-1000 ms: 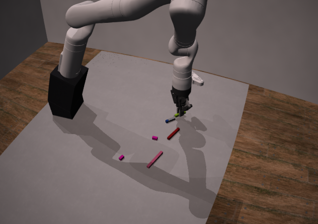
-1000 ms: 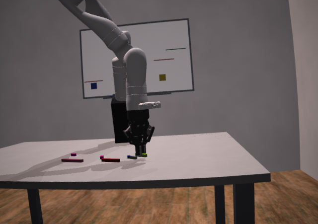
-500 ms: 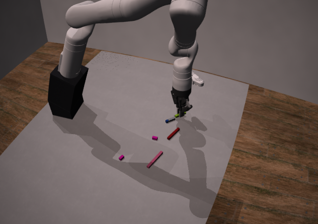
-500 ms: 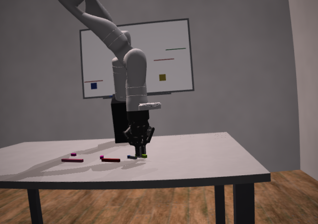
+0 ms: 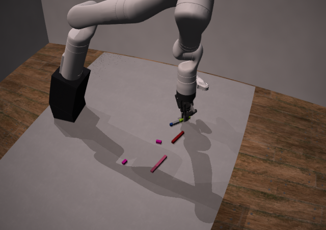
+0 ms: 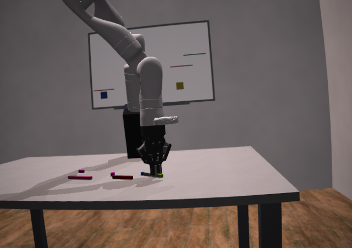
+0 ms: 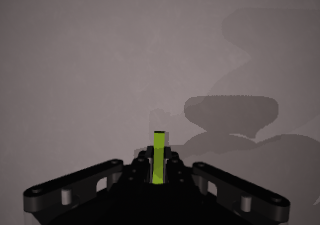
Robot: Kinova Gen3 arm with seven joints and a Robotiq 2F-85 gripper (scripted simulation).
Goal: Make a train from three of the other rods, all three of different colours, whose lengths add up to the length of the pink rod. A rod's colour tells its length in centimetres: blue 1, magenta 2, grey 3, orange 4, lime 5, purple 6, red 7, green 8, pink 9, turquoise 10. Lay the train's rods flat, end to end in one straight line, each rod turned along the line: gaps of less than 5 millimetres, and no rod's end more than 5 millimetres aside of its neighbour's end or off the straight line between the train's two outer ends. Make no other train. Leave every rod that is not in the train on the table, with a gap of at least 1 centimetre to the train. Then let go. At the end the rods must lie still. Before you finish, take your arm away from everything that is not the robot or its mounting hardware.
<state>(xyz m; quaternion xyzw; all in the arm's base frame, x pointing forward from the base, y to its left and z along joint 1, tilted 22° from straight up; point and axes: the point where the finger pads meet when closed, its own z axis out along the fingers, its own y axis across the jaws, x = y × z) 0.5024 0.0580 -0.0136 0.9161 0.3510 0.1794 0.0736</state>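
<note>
Low over matte grey table [image 5: 79, 185], black pincer [image 5: 187, 119] clamping slim lime rod [image 7: 159, 155]

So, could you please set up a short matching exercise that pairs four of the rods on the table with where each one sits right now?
Things:
1. lime rod
2. blue rod
3. red rod
4. pink rod

Places:
A. lying alone, nearest the table's front edge in the top view
B. at the free end of the short line that runs to the gripper
C. clamped between the gripper's fingers
D. lying loose just in front of the gripper, beside a small magenta rod

Pairs: 1-C, 2-B, 3-D, 4-A
</note>
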